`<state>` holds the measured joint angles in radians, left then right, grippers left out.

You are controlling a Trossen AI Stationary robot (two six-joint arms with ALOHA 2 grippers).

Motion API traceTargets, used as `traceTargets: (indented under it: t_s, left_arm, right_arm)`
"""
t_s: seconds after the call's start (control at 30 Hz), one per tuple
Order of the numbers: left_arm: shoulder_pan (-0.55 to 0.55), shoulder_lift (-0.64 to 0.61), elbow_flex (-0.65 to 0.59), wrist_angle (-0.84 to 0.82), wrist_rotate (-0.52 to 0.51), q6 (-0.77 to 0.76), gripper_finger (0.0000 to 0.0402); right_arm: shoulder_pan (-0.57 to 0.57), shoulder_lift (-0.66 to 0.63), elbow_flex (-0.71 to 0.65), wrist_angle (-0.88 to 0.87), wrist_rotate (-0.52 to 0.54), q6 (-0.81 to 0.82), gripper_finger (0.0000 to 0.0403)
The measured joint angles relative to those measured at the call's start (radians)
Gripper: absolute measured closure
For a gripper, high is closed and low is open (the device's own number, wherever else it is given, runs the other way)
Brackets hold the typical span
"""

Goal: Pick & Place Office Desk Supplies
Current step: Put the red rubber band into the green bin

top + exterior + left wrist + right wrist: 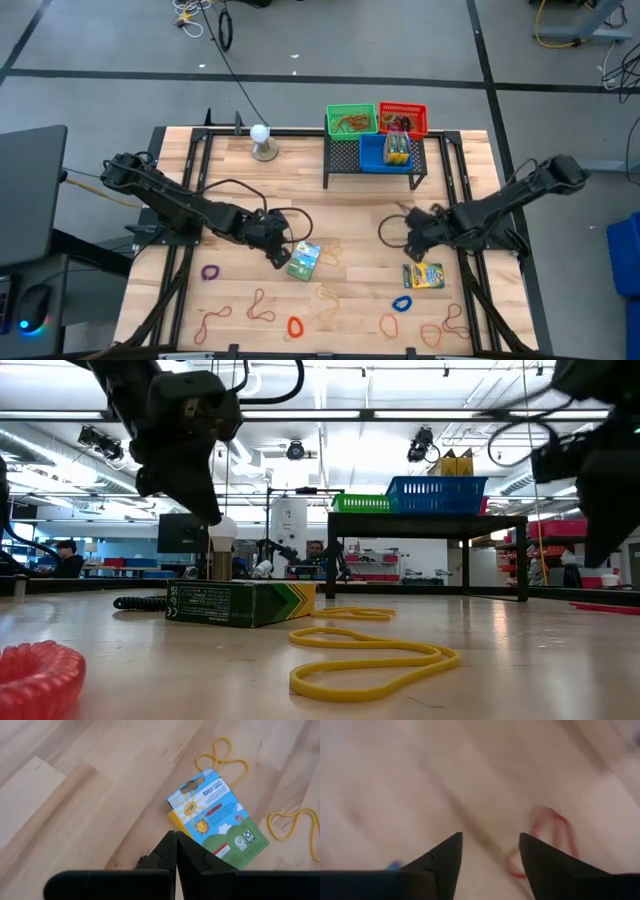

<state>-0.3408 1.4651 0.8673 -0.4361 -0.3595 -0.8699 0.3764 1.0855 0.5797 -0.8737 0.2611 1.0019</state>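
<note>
Near the middle of the wooden surface (330, 215), the left gripper (277, 254) hangs clenched and empty just beside a green crayon box (303, 260), which lies flat with yellow rubber bands (222, 757) close by. Farther right, the right gripper (416, 240) hovers with its fingers (445, 857) spread, grasping nothing, above a red rubber band (547, 840). A second crayon box (424, 275) lies near it, beside a blue loop (402, 302). More bands and loops are scattered along the front edge.
</note>
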Motion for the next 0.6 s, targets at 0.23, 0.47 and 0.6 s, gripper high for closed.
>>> traceTargets:
  t_s: [0.23,0.47,0.6]
  left_arm:
    - [0.000,0.000,0.000,0.042,-0.009,0.065,0.0394]
    - [-0.001,0.000,0.000,0.062,-0.007,0.089,0.0393]
    - [-0.001,0.000,0.000,0.063,-0.007,0.089,0.0393]
  right_arm:
    - [-0.174,0.000,-0.075,0.004,-0.014,0.082,0.0196]
    - [-0.274,0.000,-0.176,0.121,-0.097,0.061,0.0218]
    - [-0.280,-0.005,-0.216,0.160,-0.108,0.065,0.0252]
